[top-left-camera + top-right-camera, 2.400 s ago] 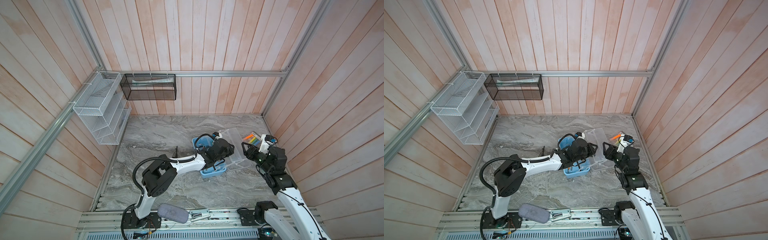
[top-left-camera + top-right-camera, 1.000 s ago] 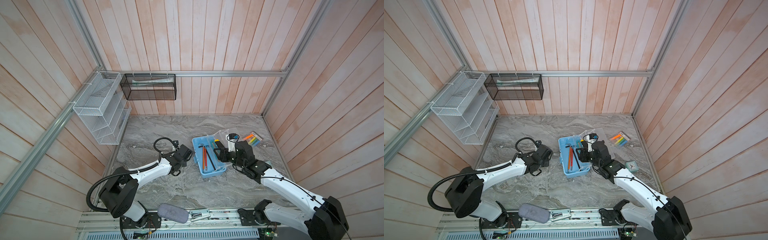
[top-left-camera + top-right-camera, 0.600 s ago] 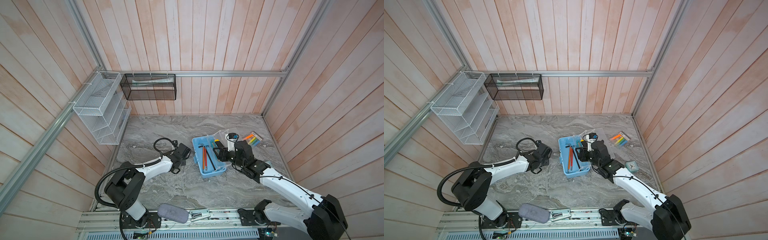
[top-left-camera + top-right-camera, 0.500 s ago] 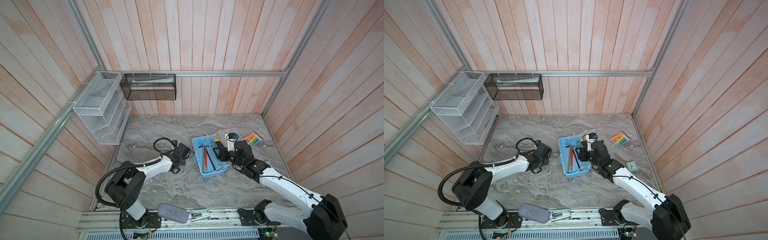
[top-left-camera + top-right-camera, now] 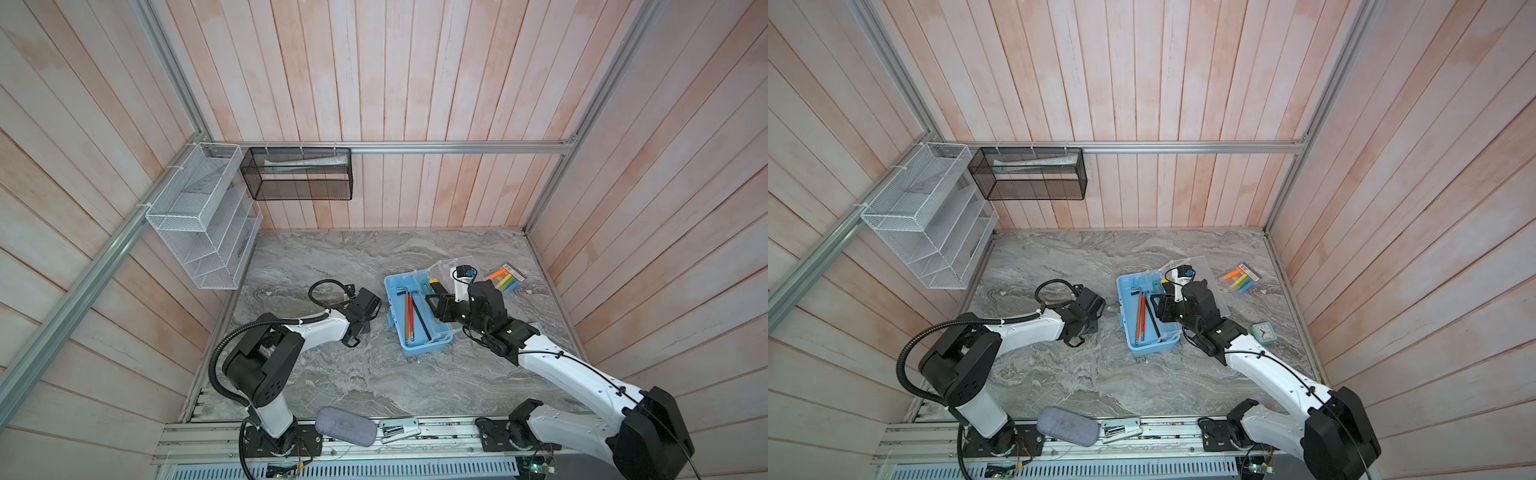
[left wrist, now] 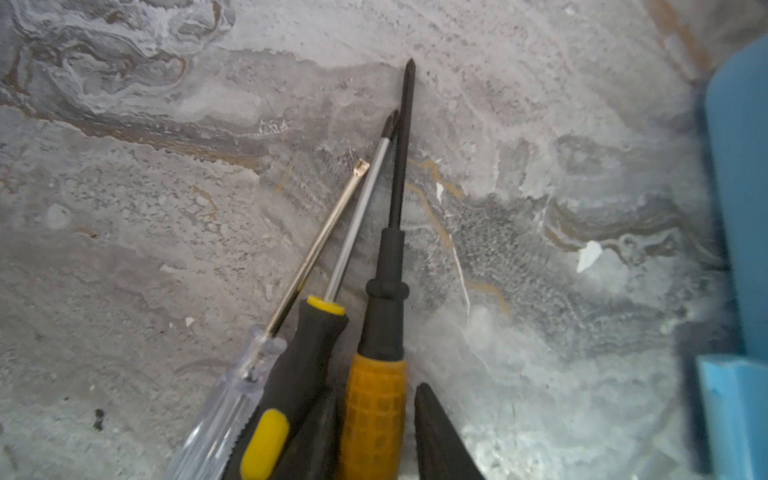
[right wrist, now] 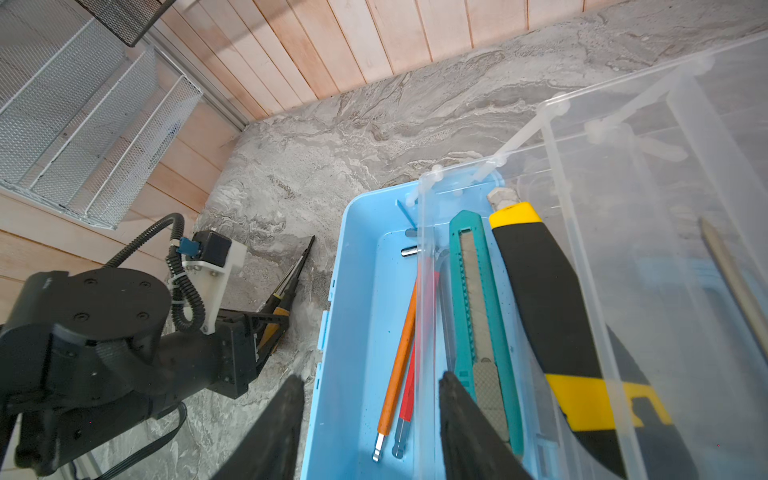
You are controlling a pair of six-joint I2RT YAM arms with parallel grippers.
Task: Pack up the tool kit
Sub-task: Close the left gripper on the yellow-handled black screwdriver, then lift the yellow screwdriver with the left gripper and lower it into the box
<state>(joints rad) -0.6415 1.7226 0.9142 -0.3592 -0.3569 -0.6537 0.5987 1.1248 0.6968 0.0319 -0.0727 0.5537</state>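
The tool kit's light-blue box point(image 5: 424, 353) point(image 5: 1152, 348) stands open, its clear lid point(image 7: 665, 187) swung back. Orange and red hex keys point(image 7: 399, 345) and a black one point(image 5: 420, 318) lie in it. A clear tray holds a teal knife point(image 7: 478, 299) and the yellow-black utility knife point(image 7: 544, 291). My right gripper point(image 7: 370, 376) point(image 5: 432, 303) hovers open over the box's right side. Left of the box, three screwdrivers point(image 6: 299, 357) lie on the table. My left gripper point(image 6: 374, 388) point(image 5: 368, 303) is down on them. Its jaws straddle the orange handle point(image 6: 374, 415), with a thin gap on one side.
A pack of coloured markers point(image 5: 505, 279) lies right of the lid, and a small teal clock point(image 5: 1262, 332) sits beside my right forearm. A grey pouch point(image 5: 345, 426) rests on the front rail. White wire shelves point(image 5: 203, 232) and a black mesh basket point(image 5: 297, 180) hang on the walls.
Since the earliest frames my left gripper has left the box and come down on the screwdrivers, and my right arm has reached over the box. In the last half second my left elbow has shifted to the right, while my right arm has stayed almost still.
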